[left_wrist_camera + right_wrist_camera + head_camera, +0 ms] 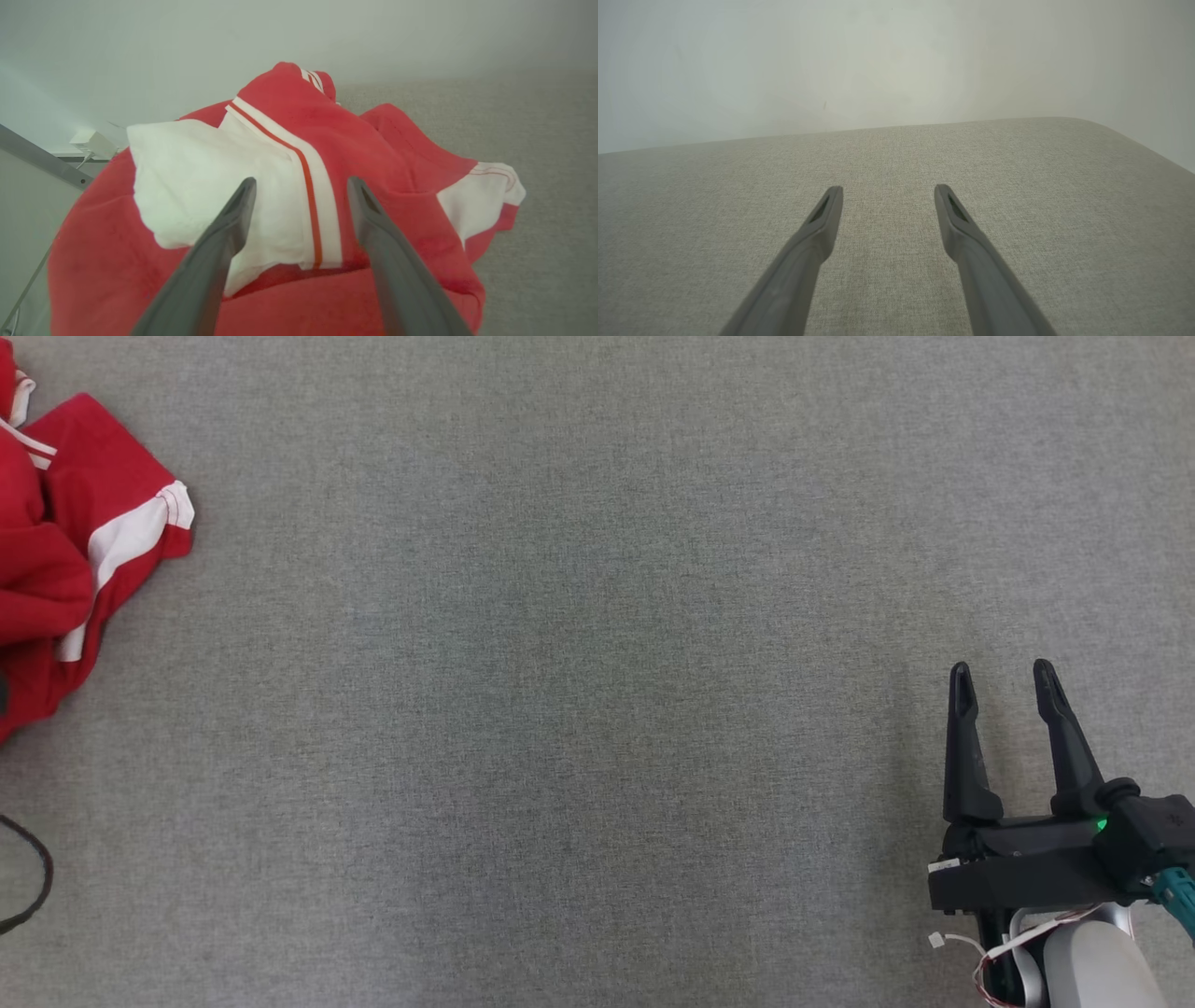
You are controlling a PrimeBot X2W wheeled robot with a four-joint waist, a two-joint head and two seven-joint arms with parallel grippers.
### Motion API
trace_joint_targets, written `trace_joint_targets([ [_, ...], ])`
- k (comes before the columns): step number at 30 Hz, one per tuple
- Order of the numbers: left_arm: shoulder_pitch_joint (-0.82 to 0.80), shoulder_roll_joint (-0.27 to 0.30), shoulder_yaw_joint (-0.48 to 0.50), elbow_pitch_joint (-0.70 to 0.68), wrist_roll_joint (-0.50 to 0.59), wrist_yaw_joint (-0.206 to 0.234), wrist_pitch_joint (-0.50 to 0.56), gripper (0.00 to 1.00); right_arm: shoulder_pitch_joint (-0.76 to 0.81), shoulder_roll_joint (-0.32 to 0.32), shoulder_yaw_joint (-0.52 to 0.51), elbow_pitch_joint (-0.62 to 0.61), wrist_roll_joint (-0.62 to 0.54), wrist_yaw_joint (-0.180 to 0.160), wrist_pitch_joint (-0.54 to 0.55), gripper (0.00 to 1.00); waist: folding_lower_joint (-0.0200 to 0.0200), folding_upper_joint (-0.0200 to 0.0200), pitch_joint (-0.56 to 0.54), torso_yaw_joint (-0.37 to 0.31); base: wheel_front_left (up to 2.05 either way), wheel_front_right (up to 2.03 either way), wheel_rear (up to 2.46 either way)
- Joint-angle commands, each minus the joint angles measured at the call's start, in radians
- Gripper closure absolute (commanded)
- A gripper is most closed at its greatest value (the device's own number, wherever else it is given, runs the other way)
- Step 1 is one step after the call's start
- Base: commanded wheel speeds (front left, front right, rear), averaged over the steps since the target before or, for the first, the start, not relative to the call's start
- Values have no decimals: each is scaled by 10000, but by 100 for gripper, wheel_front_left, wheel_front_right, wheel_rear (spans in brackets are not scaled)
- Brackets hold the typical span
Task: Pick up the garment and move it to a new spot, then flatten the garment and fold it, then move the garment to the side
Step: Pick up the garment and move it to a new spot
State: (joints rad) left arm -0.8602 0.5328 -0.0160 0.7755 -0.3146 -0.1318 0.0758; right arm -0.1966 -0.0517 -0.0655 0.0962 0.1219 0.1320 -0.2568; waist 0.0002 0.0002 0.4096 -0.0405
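The garment (65, 551), red with white panels and thin stripes, lies crumpled at the far left edge of the grey surface (560, 709). The left gripper (301, 182) points at it, jaws wide apart and empty. The right gripper (1002, 666), also spread and empty, is well apart from it.

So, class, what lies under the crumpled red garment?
The red garment rests on the grey cloth surface, which shows beside it. Its own folds cover everything beneath, so whether anything else lies there cannot be seen.
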Motion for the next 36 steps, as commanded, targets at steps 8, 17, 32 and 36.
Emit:
trace_joint_targets([
  [8, -442, 389, -697, 1716, -775, 30, 1612, 0, -67, 18, 169, 34, 98, -25, -78, 0, -2, -2, -116, -185, 0, 0, 0],
  [17, -177, 190, -1425, 2524, -1171, 29, 2102, 100, 13, 17, 207, -13, 76, -25, -80, 0, -2, -2, -228, -224, 0, 0, 0],
  [32, -842, 508, -2268, 2123, -1257, 29, 145, 100, 172, 16, 254, 208, 315, -25, -50, 0, -2, -2, -850, 359, 0, 0, 0],
  [36, -1326, 575, -2375, 1808, -959, 266, -1000, 100, 235, 15, 322, 379, 416, -25, -62, 0, -2, -2, -1197, 564, 0, 0, 0],
])
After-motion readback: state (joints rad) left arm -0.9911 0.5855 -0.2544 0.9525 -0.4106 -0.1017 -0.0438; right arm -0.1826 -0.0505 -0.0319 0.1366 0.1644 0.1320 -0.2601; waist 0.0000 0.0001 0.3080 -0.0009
